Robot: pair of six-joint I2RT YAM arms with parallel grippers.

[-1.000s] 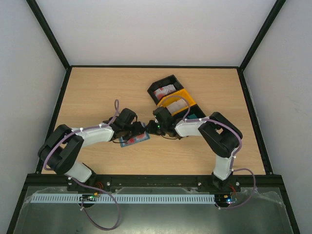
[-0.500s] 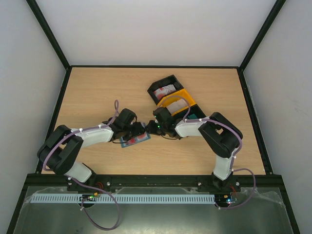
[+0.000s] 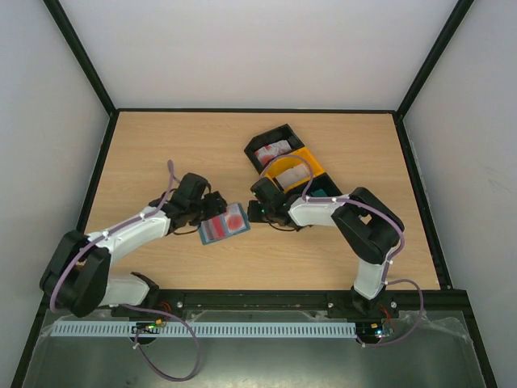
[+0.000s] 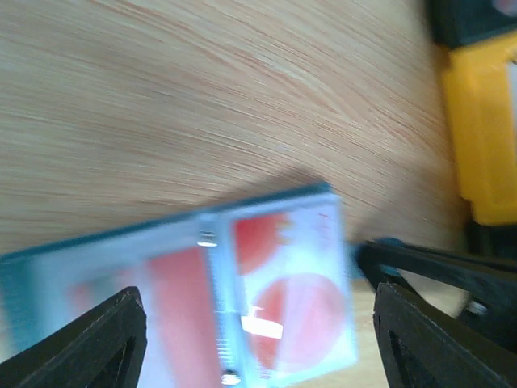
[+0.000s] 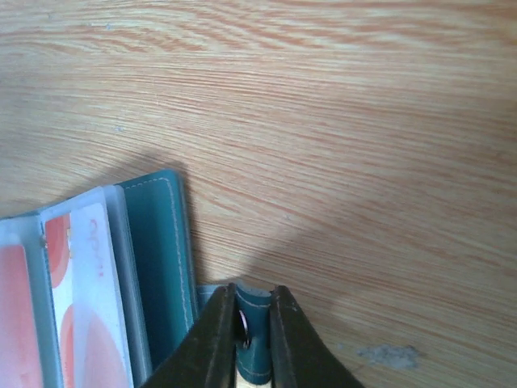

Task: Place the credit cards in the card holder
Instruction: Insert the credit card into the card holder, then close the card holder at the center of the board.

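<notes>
Card holder (image 3: 224, 225) on table (image 3: 161, 145) between left hand (image 4: 257, 297) and right hand (image 5: 252, 311), bins (image 3: 283, 158) behind.

No text can be read with certainty: the only lettering is a short red word printed sideways on the red-and-white card (image 5: 85, 275) in a clear pocket of the holder (image 5: 159, 259), in the right wrist view, too small and blurred to make out.

L-wrist view: card holder (image 4: 186, 311) blurry, btm off-frame.
</notes>
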